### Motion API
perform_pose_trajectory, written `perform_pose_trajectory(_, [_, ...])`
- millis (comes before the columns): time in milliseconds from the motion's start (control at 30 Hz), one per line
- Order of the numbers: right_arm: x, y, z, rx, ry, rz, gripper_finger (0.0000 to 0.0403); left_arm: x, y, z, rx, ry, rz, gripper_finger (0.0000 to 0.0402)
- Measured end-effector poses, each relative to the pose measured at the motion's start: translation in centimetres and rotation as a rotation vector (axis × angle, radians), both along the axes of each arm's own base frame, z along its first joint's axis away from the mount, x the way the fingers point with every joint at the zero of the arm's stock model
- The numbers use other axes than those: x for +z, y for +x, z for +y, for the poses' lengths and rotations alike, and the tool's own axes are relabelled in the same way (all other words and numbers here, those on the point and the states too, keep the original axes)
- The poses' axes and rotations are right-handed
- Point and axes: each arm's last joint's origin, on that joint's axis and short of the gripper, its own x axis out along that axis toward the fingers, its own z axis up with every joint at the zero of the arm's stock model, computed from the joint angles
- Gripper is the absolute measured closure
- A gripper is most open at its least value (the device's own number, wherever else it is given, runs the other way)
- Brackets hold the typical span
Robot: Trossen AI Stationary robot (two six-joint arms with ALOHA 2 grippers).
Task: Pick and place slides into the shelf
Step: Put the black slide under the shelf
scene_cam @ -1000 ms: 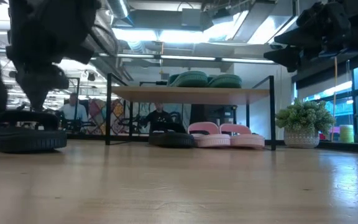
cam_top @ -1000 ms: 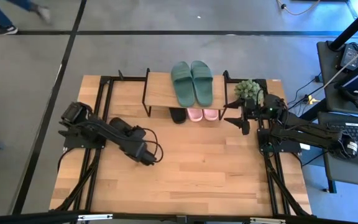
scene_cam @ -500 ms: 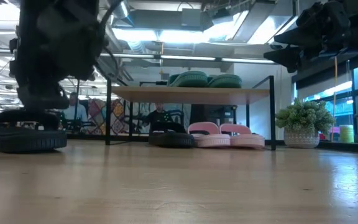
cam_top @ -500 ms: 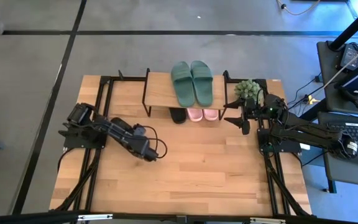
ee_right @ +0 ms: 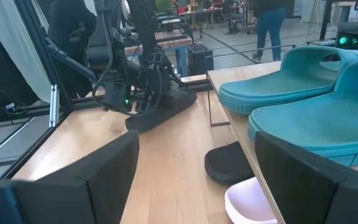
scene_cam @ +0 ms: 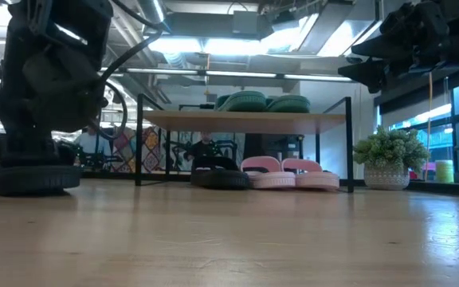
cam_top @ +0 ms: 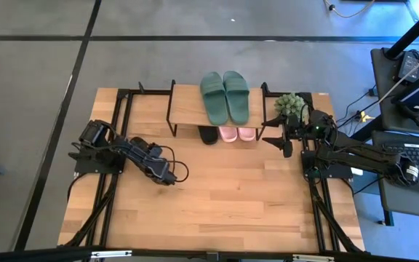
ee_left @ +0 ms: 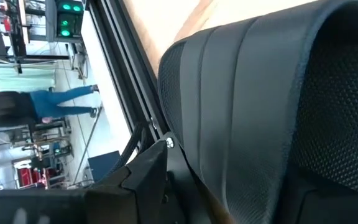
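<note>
- Table [cam_top: 224, 204]: light wood plank top on a black frame.
- Shelf [cam_top: 188, 105]: stands at the table's far edge, centre; light board on thin black legs.
- On the shelf board: dark green slides [cam_top: 225, 95], paired side by side.
- On the tabletop under the shelf: one black slide [cam_top: 208, 135], pink slides [cam_top: 237, 134] just beside it.
- Second black slide [scene_cam: 29, 177] flat on the table's left part, well apart from the shelf.
- Potted plant [cam_top: 291, 105] right of the shelf.
</note>
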Motion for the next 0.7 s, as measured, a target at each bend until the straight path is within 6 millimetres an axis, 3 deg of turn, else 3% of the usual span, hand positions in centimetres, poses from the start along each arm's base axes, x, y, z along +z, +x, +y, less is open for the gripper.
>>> perform_pose_trajectory(700, [0.01, 0.00, 0.00, 0.000, -0.002, 0.000, 0.0083, -0.17, 0.18, -0.05, -0.003, -0.007, -0.024, 0.0206])
